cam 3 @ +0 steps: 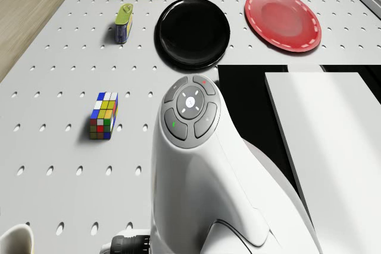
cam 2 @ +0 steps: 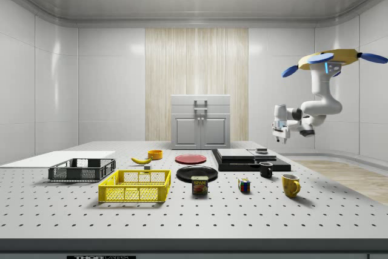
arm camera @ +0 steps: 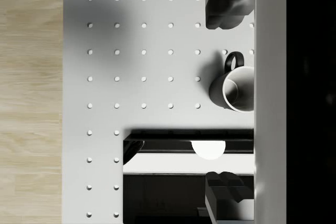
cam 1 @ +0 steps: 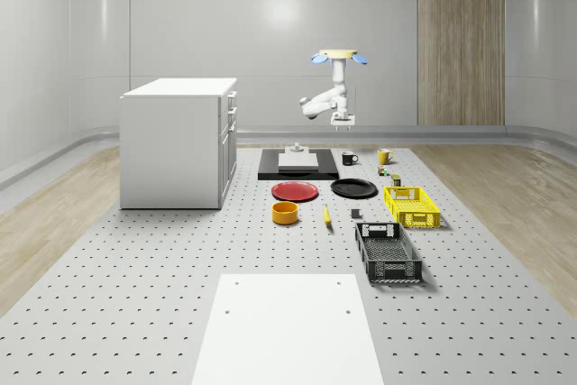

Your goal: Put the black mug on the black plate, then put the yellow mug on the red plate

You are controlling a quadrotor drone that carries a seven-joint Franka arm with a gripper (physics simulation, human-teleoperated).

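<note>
Two pincer fingertips spread, empty, above black mug, half cut off.

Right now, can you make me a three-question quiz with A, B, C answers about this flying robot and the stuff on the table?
1. Where is the small black mug?
A. on the round black plate
B. on the table beside the flat black platform
C. inside the yellow plastic crate

2. What colour is the plate next to the round black plate?
A. red
B. blue
C. green

3. What is the drone doing?
A. resting on the white cabinet
B. sitting on the table
C. hovering in the air

Answers:
1. B, the whole-scene view shows the mug standing on the table right of the flat black platform, away from both plates.
2. A, the round red plate lies beside the black one.
3. C, the side view shows it hovering above the table's far end, its hand hanging above the mug.
</note>
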